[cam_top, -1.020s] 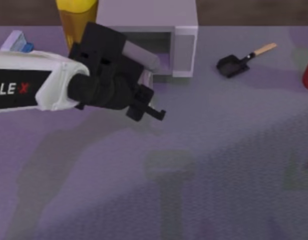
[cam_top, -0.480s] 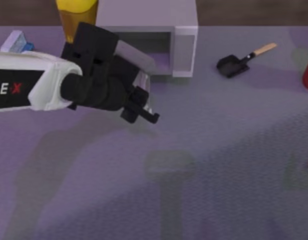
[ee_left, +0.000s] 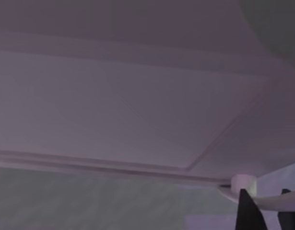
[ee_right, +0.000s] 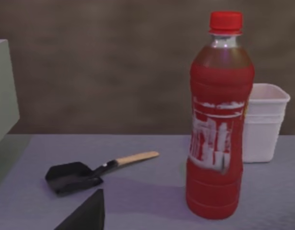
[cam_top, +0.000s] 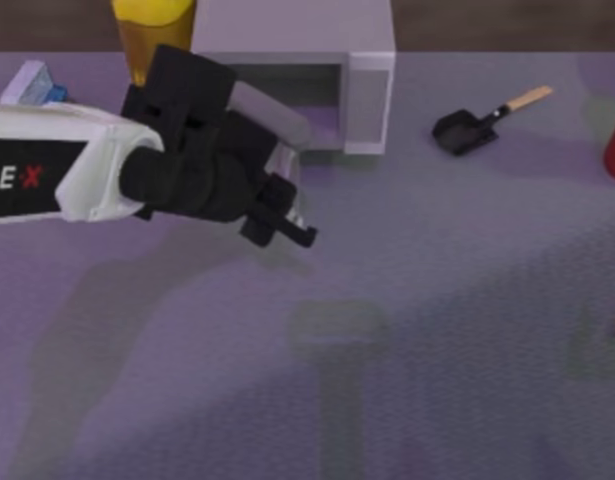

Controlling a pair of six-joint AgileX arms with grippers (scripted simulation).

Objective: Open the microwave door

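Note:
The light grey microwave (cam_top: 307, 30) stands at the back of the table, its cavity showing. The microwave door (cam_top: 272, 108) is swung out toward the front left on its left hinge. My left gripper (cam_top: 287, 220) is at the door's free edge, in front of the oven. In the left wrist view the door (ee_left: 113, 110) fills most of the picture, and the pale handle (ee_left: 243, 183) runs between the dark fingers of the left gripper (ee_left: 268, 218), which is shut on it. My right gripper (ee_right: 97, 211) is parked off the table's right side, outside the top view.
A tall yellow container (cam_top: 152, 35) stands left of the microwave, with a small blue-white item (cam_top: 32, 85) further left. A black scoop with a wooden handle (cam_top: 467, 128) lies right of the oven. A red bottle (ee_right: 219, 124) and a white cup (ee_right: 262, 122) stand at the right edge.
My left gripper has moved a little to the left and to the front, and the door has swung further out with it. In the last half second almost nothing moved.

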